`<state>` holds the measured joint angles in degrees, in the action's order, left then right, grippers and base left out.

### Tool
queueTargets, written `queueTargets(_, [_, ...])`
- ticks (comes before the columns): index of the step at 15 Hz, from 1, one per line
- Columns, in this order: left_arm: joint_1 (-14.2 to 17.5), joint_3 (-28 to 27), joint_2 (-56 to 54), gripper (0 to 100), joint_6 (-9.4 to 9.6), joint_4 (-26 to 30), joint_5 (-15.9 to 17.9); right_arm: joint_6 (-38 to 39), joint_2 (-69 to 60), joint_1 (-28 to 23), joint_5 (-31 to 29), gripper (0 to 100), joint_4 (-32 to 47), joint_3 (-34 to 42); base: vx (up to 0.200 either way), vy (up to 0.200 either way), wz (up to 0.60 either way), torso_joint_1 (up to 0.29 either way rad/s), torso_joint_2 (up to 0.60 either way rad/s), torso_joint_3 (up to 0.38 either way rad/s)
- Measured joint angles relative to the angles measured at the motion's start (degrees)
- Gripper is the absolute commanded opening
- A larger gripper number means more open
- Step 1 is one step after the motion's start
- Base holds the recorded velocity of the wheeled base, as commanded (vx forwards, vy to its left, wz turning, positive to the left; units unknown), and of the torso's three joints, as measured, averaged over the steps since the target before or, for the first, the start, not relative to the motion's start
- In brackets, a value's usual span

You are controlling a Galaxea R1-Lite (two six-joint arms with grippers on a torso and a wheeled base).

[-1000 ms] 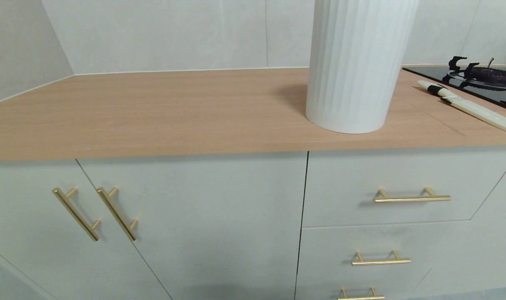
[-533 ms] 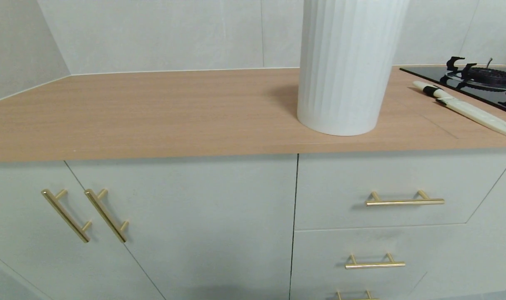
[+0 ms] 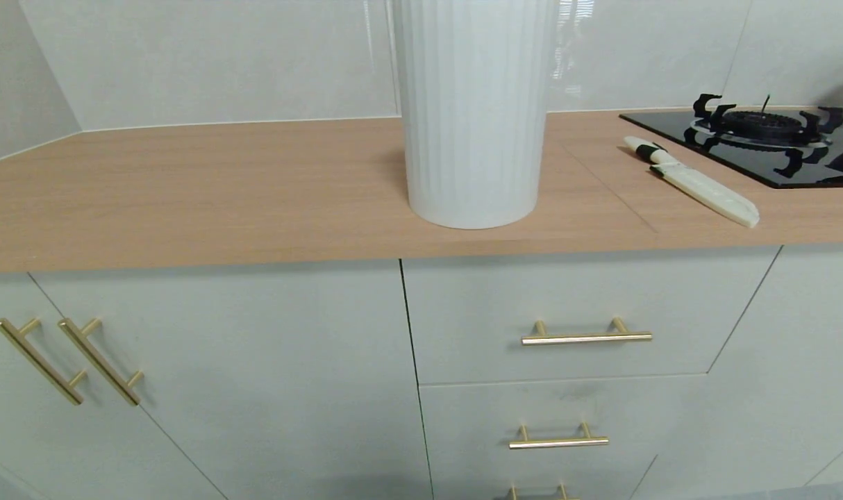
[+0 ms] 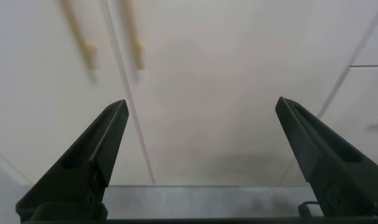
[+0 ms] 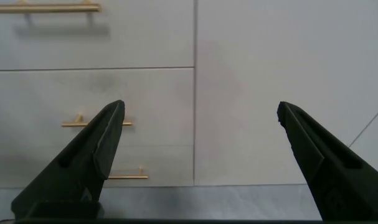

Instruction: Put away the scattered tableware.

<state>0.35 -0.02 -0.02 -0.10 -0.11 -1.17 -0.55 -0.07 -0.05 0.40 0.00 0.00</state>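
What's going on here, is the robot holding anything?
Nothing is being handled at this moment. The robot's left claw and right claw are both open and empty, facing the pale cabinet fronts. On the wooden countertop, a cream knife with a black band lies loose between a tall white ribbed container and the black gas hob.

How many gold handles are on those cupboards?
5. Two door handles slant side by side on the left: outer, inner. Three drawer handles stack on the right: top, middle, bottom, cut off at the edge. More may be hidden below.
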Motion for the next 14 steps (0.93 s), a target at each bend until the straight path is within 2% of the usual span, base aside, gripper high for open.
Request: queueTargets(14, [0.0,0.0,0.0,100,0.00,0.1,0.0,0.0,0.0,0.0,0.0,100,0.0,0.0,0.000,0.000,0.00,0.002,-0.01,-0.005])
